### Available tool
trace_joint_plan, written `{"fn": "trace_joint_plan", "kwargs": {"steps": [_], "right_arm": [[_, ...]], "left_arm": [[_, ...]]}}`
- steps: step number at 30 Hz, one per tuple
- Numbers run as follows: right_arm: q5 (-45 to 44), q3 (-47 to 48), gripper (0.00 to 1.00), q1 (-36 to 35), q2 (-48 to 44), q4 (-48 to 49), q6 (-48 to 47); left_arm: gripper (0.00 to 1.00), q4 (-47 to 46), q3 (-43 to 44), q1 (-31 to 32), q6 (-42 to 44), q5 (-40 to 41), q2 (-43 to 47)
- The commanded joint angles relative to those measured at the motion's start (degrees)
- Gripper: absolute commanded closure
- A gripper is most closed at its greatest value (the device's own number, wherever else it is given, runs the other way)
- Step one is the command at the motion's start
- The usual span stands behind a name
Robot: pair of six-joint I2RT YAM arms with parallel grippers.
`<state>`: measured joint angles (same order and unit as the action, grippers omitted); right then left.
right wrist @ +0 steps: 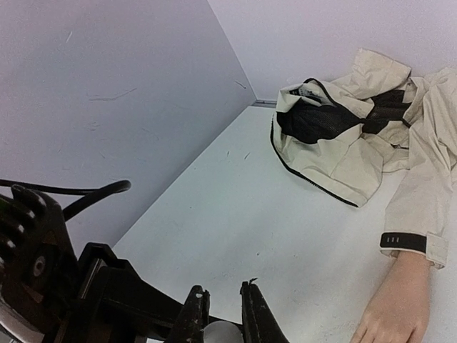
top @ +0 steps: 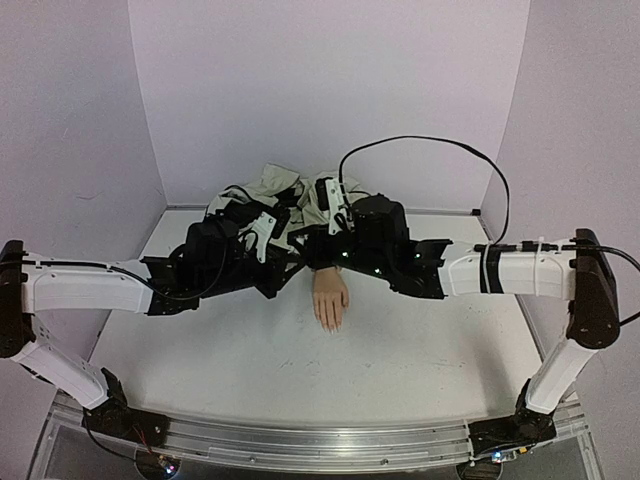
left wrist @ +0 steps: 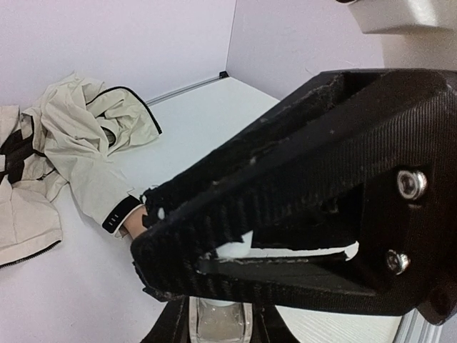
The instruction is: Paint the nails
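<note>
We are noting the mannequin hand (top: 330,296) lying flat, its nails (top: 330,322) at the near tips. Just behind its wrist, the left gripper (right wrist: 223,294) is pinching a small pale bottle (right wrist: 221,333). The right gripper (left wrist: 153,230) is clamping a white piece (left wrist: 232,249), likely the cap, so we are judging that one is bracing for opening.

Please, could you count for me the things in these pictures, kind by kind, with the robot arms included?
Robot arms: 2 (left arm, right arm)
Mannequin hand: 1
Cream jacket: 1
Small pale bottle, mostly hidden: 1
Total: 5
</note>
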<state>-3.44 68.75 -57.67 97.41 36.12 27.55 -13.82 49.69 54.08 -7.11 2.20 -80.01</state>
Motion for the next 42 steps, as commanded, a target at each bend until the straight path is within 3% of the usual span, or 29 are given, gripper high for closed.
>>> {"fn": "trace_joint_plan", "kwargs": {"steps": [1,8,13,23,29,42], "right_arm": [[10.6,2.0,0.82,-0.3,-2.9,1.0,-5.0],[25.7,-2.8,0.53,6.6,-8.8,2.2,-5.7],[33.9,-9.5,0.39,11.1,-14.0,6.4,-5.8],[56.5,-14.5,0.3,12.8,-16.4,17.3,-2.4],[61.5,-14.2,0.4,11.6,-14.5,21.1,-0.5],[62.1,-13.0,0.83,9.4,-12.5,22.7,0.3]], "left_arm": [[1.0,-3.1,2.4,-1.7,1.3,3.0,0.5],[1.0,-2.9,-0.9,-1.6,-0.2,-1.8,3.0],[1.0,-2.8,-2.8,-1.8,0.9,-8.1,5.7],[1.0,-2.9,2.3,-1.9,-0.4,-47.1,5.8],[1.0,-3.2,8.2,-1.8,-5.8,-60.1,0.9],[1.0,-3.8,8.1,-1.7,-6.3,-60.0,-0.4]]}}
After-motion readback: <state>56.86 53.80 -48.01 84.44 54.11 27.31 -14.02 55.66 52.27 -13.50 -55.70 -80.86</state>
